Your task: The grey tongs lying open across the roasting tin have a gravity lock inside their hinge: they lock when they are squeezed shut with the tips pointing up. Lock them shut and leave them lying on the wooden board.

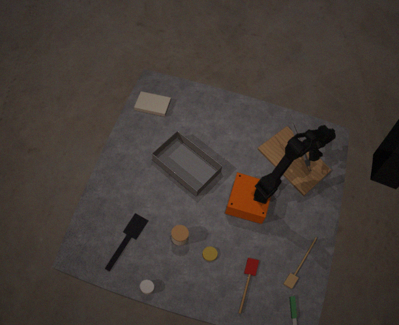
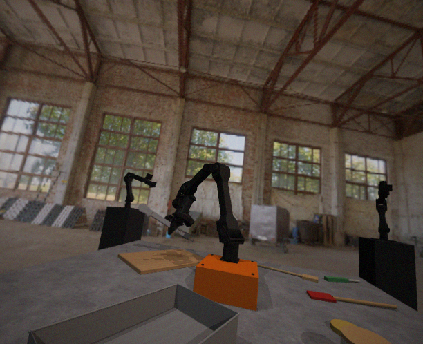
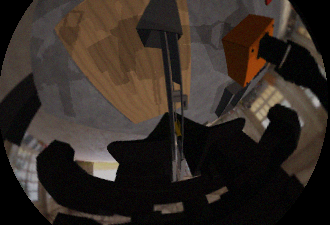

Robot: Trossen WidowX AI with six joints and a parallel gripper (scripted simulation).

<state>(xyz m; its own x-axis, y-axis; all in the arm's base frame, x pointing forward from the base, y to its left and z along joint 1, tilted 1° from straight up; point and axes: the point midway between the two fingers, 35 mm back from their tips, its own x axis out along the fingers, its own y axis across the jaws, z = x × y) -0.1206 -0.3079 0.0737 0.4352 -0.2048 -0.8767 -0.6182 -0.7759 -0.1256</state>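
My gripper (image 2: 171, 228) (image 3: 169, 114) is shut on the grey tongs (image 1: 307, 163) (image 2: 156, 215) (image 3: 160, 19) and holds them in the air above the wooden board (image 1: 274, 147) (image 2: 141, 267) (image 3: 90, 42). The tongs are tilted. In the exterior view the rounded tip end is higher at the left, and the hinge end is lower at the right. Their arms look close together in the wrist view, with the wedge-shaped hinge end away from the gripper. Whether the lock inside the hinge has caught cannot be seen. The roasting tin (image 1: 174, 176) (image 2: 204, 308) has no tongs on it.
The orange base (image 1: 243, 192) (image 2: 224, 283) (image 3: 237, 54) of the arm stands between the tin and the board. A cream block (image 1: 152, 104) lies beyond the tin. A black turner (image 1: 135, 226), a jar (image 1: 179, 233), a red spatula (image 1: 251, 266) and a wooden spatula (image 1: 291, 280) lie farther off.
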